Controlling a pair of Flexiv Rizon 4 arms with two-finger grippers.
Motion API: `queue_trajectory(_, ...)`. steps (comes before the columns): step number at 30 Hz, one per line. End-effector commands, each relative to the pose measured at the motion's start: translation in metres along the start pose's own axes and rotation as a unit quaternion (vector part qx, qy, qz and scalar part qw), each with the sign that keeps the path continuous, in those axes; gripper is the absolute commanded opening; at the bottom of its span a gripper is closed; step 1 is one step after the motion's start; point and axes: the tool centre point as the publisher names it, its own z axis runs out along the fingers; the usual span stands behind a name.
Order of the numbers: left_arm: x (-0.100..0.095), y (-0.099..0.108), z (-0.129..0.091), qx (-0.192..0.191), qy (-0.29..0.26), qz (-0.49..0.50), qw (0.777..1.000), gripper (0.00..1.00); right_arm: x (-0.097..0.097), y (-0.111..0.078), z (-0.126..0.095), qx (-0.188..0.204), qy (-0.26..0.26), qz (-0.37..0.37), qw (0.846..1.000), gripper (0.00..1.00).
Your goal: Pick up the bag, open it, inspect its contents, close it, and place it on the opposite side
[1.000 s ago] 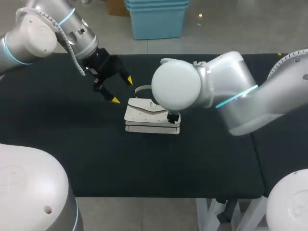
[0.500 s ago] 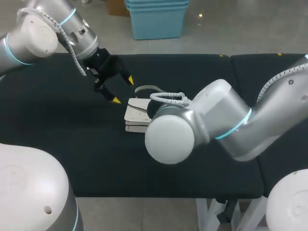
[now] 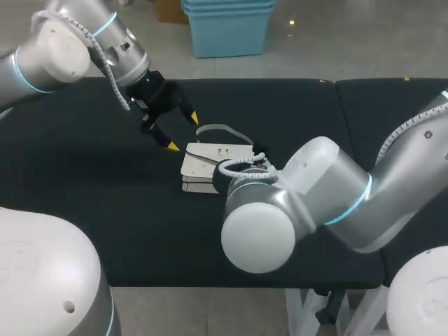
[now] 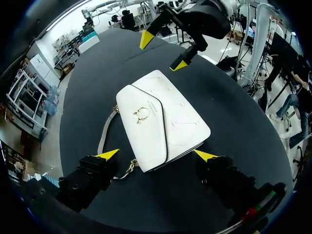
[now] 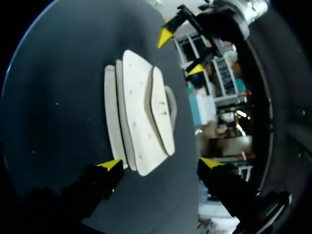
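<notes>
A white bag (image 3: 208, 162) lies flat on the black table, its flap closed with a gold clasp (image 4: 141, 113) and its strap (image 3: 217, 128) curled behind it. My left gripper (image 3: 183, 131) hovers open just off the bag's far left corner. In the left wrist view the bag (image 4: 163, 119) lies ahead of the open left gripper (image 4: 157, 155), with my right gripper (image 4: 163, 51) open beyond it. In the right wrist view the right gripper (image 5: 161, 163) is open and empty, just short of the bag (image 5: 141, 122), and the left gripper (image 5: 180, 52) stands on the bag's other side. In the head view my right arm hides its own gripper.
The black table (image 3: 105, 210) stretches to both sides of the bag. My right arm's big elbow (image 3: 259, 234) hangs over the table in front of the bag and covers the bag's right end. A seam (image 3: 339, 105) splits the table top at the right.
My right arm has swung its elbow from over the bag toward the table's front. The left gripper has edged right, closer to the bag. The bag has not moved.
</notes>
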Motion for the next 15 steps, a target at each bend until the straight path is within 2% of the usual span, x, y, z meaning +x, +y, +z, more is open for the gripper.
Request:
queue_trajectory(1,-0.002,0.000,0.001,0.003,0.000,0.002,1.000,1.00,0.009,0.004,0.010,-0.007,0.002,-0.003,1.000,1.00)
queue_trajectory(3,-0.002,-0.001,0.000,0.004,-0.002,0.004,1.000,1.00,0.012,0.006,0.013,-0.012,0.006,-0.007,1.000,1.00)
queue_trajectory(4,-0.002,-0.002,0.000,0.004,-0.002,0.004,1.000,1.00,0.014,0.008,0.014,-0.014,0.007,-0.008,1.000,0.96)
queue_trajectory(5,-0.002,-0.002,0.000,0.004,-0.002,0.005,1.000,1.00,0.015,0.009,0.015,-0.015,0.007,-0.012,1.000,0.86)
queue_trajectory(9,-0.003,0.000,0.000,0.003,-0.001,0.005,1.000,1.00,0.017,0.012,0.018,-0.020,0.011,-0.018,1.000,0.70)
queue_trajectory(11,-0.003,0.002,0.001,0.003,0.000,0.003,1.000,1.00,0.017,0.012,0.020,-0.020,0.014,-0.020,1.000,0.56)
queue_trajectory(12,-0.003,0.002,0.001,0.003,0.000,0.003,1.000,1.00,0.017,0.012,0.021,-0.020,0.016,-0.022,0.999,0.53)
queue_trajectory(15,-0.003,0.003,0.002,0.003,0.001,0.001,1.000,1.00,0.021,0.011,0.026,-0.013,0.027,-0.029,0.999,0.55)
